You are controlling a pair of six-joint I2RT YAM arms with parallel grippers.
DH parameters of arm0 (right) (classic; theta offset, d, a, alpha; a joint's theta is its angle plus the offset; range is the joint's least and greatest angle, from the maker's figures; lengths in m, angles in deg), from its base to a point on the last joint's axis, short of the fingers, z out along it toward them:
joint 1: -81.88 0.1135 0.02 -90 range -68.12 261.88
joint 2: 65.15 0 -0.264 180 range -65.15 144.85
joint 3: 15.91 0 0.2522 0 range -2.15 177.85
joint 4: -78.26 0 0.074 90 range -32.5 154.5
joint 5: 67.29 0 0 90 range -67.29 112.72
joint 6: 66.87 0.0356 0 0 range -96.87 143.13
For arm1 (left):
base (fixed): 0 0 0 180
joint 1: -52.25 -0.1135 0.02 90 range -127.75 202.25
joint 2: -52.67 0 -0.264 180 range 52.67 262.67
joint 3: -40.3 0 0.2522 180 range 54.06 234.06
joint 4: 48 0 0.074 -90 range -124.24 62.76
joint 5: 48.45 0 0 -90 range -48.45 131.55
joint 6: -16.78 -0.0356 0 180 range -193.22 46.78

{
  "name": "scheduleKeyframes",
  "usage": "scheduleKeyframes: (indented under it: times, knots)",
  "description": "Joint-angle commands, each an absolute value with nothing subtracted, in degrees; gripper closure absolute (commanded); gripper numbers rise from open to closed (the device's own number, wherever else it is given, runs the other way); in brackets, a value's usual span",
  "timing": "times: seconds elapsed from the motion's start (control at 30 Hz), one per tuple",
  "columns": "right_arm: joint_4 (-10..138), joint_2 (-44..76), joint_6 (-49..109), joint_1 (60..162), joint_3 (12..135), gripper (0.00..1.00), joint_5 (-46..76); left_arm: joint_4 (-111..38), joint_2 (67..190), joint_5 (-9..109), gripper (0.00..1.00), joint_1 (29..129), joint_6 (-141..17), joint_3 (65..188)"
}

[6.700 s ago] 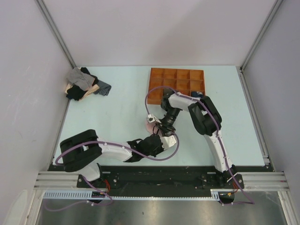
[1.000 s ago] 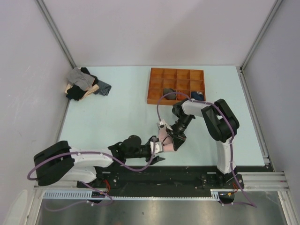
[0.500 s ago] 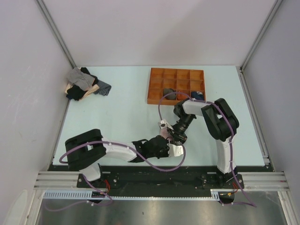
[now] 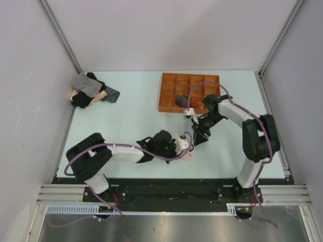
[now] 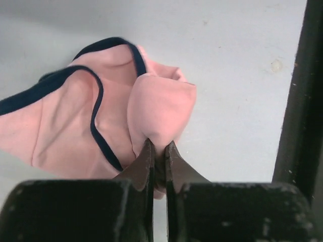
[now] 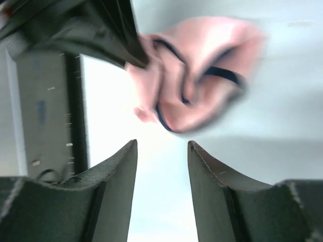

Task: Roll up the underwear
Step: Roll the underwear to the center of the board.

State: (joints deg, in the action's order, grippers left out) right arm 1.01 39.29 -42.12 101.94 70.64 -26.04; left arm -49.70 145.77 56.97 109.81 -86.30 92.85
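Pinching: left hand (image 5: pixel 157 147) clamped on a fold of underwear (image 5: pixel 91 121)
Underwear: one, crumpled, on bench (image 4: pixel 126 116) near front edge
Right hand (image 6: pixel 161 146): fingers apart, empty, just beside underwear
Hands: two

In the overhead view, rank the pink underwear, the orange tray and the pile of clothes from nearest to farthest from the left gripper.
1. The underwear: pinched in the left gripper, near the table's front edge.
2. The orange tray: farther back, toward the table's far right.
3. The clothes pile: in the far-left corner, clearly the farthest.
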Motion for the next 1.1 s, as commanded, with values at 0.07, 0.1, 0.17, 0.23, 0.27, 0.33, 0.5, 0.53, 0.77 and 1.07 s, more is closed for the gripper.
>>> scheduleKeyframes:
  times: [0.07,0.1,0.17,0.23,0.27,0.33,0.5,0.53,0.77,1.07]
  knots:
    - [10.70,23.98,-42.07,99.99,63.78,0.49,-26.49,-32.78,154.34,81.86,0.96,98.32,-80.61,100.88]
    - [11.32,19.96,-45.39,100.77,60.20,0.47,-27.11,-31.18,158.28,85.63,0.96,96.48,-80.00,102.47]
    - [14.81,15.82,-48.40,102.88,55.79,0.43,-25.99,-26.27,162.16,88.56,0.96,95.06,-79.90,107.03]
    - [19.21,10.03,-50.07,108.05,48.70,0.37,-23.27,-23.70,167.79,90.93,0.95,93.39,-79.64,109.42]
    - [24.63,8.25,-50.34,109.90,46.39,0.34,-19.68,-21.51,169.55,91.38,0.93,92.95,-79.64,111.61]
    - [30.46,4.22,-50.70,115.95,39.99,0.27,-15.80,-19.92,173.06,92.25,0.92,92.24,-79.46,113.29]
    - [43.91,7.35,-48.68,122.39,36.62,0.26,-4.99,-19.12,175.98,93.40,0.89,91.45,-78.06,115.76]
    - [45.58,8.14,-49.03,123.88,36.00,0.26,-2.19,-18.94,176.33,93.40,0.88,91.36,-77.97,116.11]
    - [51.40,14.64,-48.41,127.76,34.59,0.34,5.48,-20.25,177.22,94.28,0.85,90.84,-75.96,117.08]
    - [41.05,17.55,-45.87,123.91,38.62,0.80,-3.19,-50.55,151.94,81.04,0.53,89.96,-64.62,97.80]
